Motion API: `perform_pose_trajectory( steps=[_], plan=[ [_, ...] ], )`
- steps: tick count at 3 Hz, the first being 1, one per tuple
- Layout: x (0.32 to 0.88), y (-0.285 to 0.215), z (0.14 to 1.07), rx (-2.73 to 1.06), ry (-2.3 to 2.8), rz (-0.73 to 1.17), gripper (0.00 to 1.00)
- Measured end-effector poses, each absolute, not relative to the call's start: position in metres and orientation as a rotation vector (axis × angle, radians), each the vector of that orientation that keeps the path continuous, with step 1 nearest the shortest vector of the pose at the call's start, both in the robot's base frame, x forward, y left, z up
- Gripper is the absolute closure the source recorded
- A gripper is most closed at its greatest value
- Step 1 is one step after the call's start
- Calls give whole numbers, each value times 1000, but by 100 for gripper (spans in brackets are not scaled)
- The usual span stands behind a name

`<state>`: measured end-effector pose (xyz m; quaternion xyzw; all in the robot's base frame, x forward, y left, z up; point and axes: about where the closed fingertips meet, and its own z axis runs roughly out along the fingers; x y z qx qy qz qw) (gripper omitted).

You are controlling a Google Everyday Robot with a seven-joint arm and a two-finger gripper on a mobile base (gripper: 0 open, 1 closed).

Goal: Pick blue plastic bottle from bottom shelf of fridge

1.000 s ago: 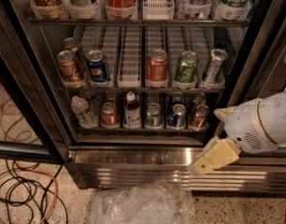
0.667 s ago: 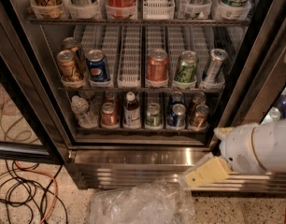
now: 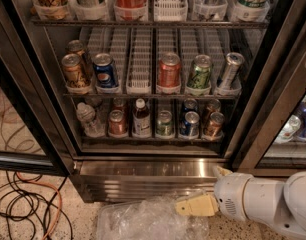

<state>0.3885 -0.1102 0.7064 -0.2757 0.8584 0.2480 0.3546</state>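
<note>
One pincer (image 3: 195, 205), fully open, hangs before the fridge (image 3: 148, 170) base, well below the blue plastic bottle (image 3: 141, 119).

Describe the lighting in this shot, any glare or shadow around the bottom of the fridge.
Camera view: warm, dim light overall; the bottom shelf lies in shadow, so the blue plastic bottle looks dark except its white cap; a bright sheen streaks the fridge along its steel base; the gripper, low in front of that base at right, is well lit.
</note>
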Motion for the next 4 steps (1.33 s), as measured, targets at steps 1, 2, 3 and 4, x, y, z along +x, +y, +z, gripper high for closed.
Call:
perform_pose_trajectory(
  steps=[1,2,3,4],
  plan=[
    [405,-113,704,-681,2180,588,0],
    [407,-109,693,-649,2176,616,0],
    [427,-90,687,-662,2070,677,0],
    [445,-55,688,-748,1904,756,0]
  ],
)
